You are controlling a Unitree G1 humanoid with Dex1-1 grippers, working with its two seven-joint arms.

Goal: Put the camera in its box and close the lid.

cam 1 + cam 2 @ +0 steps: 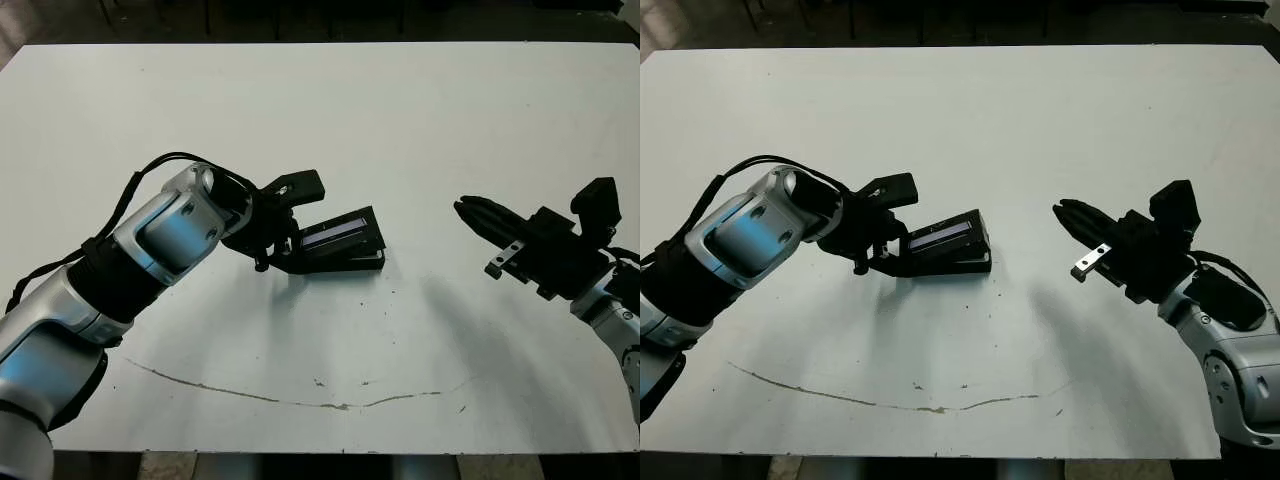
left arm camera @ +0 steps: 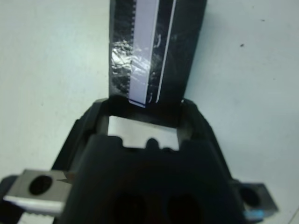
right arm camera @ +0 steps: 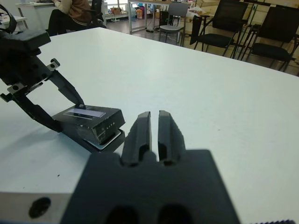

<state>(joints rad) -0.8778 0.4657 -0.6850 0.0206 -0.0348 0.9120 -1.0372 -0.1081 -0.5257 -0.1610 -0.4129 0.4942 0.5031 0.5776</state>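
The black lid point(image 1: 340, 235) with its pale stripe lies tilted over the box point(image 1: 352, 263), its far edge raised. A strip of the box's white lining point(image 3: 105, 140) shows under the lid's near end. My left gripper point(image 1: 285, 248) is at the left end of the pair, one finger at each long side of the lid point(image 3: 88, 113), shut on the lid. The camera is hidden. My right gripper point(image 1: 470, 212) hovers to the right of the box, shut and holding nothing, its fingertips point(image 3: 145, 116) pointing toward it.
A thin brownish curved mark point(image 1: 300, 400) runs across the white table point(image 1: 400, 110) near its front edge. Beyond the far edge stand several chairs point(image 3: 224, 23), and a seated person point(image 3: 70, 9) is there too.
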